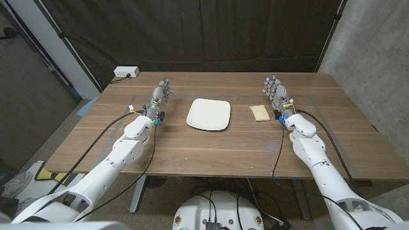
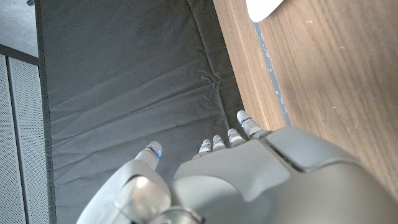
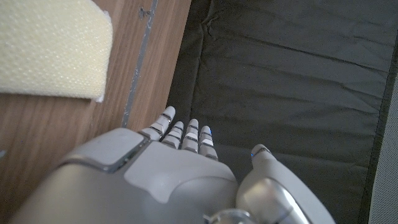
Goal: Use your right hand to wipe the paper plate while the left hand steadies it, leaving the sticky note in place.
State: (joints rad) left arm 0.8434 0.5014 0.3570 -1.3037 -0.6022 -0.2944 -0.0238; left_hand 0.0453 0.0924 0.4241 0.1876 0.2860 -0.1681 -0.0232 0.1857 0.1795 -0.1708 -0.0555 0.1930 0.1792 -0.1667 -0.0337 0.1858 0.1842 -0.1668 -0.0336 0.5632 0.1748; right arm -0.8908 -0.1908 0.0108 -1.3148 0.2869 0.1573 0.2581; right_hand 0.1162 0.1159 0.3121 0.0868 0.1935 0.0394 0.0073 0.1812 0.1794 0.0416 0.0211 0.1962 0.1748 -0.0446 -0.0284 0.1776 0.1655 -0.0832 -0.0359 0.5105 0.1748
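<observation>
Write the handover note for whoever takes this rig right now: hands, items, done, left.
Left hand: holds nothing, fingers apart, above the table left of the paper plate, apart from it.
Right hand: holds nothing, beside the yellow sponge, not touching it.
Plate: mid-table. Sponge lies to its right. No sticky note can be made out on the plate.
Done: nothing yet.
Left: right hand picks up the sponge, left steadies the plate, wipe.

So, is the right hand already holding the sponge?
No. In the head view the right hand stands beside the sponge, apart from it and holding nothing.
</observation>
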